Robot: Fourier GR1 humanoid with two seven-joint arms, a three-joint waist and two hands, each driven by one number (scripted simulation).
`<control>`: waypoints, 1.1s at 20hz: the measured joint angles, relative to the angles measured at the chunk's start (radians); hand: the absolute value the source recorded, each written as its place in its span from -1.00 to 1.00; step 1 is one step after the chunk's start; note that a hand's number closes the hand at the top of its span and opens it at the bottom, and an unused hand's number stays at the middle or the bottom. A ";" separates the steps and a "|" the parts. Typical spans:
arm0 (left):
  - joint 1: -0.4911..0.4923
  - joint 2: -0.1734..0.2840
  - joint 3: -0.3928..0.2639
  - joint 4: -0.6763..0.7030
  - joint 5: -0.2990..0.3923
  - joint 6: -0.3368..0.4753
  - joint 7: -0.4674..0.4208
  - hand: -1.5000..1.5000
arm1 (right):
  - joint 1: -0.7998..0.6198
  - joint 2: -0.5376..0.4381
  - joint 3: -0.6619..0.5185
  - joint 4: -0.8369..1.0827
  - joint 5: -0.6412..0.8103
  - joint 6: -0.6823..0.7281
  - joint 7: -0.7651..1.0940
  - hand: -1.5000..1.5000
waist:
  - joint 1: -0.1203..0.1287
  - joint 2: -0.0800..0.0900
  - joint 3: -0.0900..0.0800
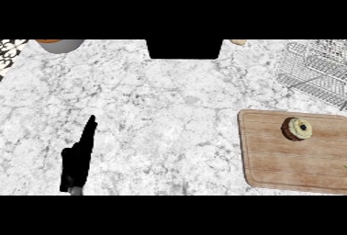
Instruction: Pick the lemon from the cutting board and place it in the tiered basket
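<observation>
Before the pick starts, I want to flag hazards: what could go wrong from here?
The round object on the cutting board looks more like a doughnut than a lemon, so the wrong thing might get picked. The wire tiered basket sits at the view's upper right edge, partly cut off, so placement may be hard to judge. Only the left robot hand shows, far across the counter from the board.
</observation>
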 measured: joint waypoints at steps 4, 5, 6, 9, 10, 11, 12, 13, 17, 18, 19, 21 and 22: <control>0.001 -0.008 -0.002 0.001 -0.006 0.006 -0.004 0.00 | -0.117 -0.109 -0.166 0.175 -0.128 0.056 -0.052 1.00 | 0.003 0.001 0.001; 0.002 -0.007 -0.002 0.003 -0.008 0.007 -0.005 0.00 | -0.144 -0.128 -0.206 0.207 -0.164 0.074 -0.058 1.00 | 0.002 0.000 0.001; 0.009 -0.006 -0.003 -0.005 -0.009 0.008 -0.004 0.00 | -0.162 -0.144 -0.244 0.224 -0.200 0.092 -0.063 1.00 | -0.001 -0.001 0.001; 0.010 -0.005 0.001 -0.005 -0.006 0.005 0.002 0.00 | -0.241 -0.202 -0.352 0.274 -0.300 0.148 -0.048 1.00 | -0.005 -0.003 0.000; 0.010 0.000 0.007 -0.008 -0.002 0.002 0.007 0.00 | -0.258 -0.220 -0.386 0.269 -0.335 0.174 -0.040 1.00 | -0.009 -0.004 0.000; 0.011 0.002 0.010 -0.008 0.001 0.000 0.010 0.00 | -0.273 -0.245 -0.425 0.283 -0.366 0.187 -0.046 1.00 | -0.012 -0.005 0.000; 0.011 0.001 0.009 -0.012 0.001 0.000 0.019 0.00 | -0.291 -0.269 -0.455 0.284 -0.393 0.201 -0.042 1.00 | -0.013 -0.005 0.000; 0.017 0.000 0.007 -0.019 0.001 -0.001 0.017 0.00 | -0.310 -0.295 -0.480 0.290 -0.411 0.203 -0.045 1.00 | -0.012 -0.005 -0.001; 0.028 -0.004 0.002 -0.034 -0.009 0.005 0.022 0.00 | -0.355 -0.386 -0.542 0.261 -0.464 0.228 -0.035 1.00 | -0.012 -0.005 -0.002; 0.026 -0.005 0.005 -0.028 -0.009 0.004 0.019 0.00 | -0.368 -0.410 -0.544 0.274 -0.470 0.228 -0.040 1.00 | -0.010 -0.004 -0.002; 0.022 -0.004 0.006 -0.029 -0.006 0.000 0.027 0.00 | -0.387 -0.438 -0.545 0.293 -0.477 0.230 -0.040 1.00 | -0.008 -0.003 -0.002; 0.020 -0.010 0.006 -0.019 -0.010 0.001 0.017 0.00 | -0.414 -0.469 -0.550 0.285 -0.498 0.245 -0.015 1.00 | -0.008 -0.004 -0.002; 0.024 -0.008 0.007 -0.027 -0.012 0.000 0.017 0.00 | -0.425 -0.485 -0.552 0.282 -0.508 0.254 0.000 1.00 | -0.008 -0.004 -0.002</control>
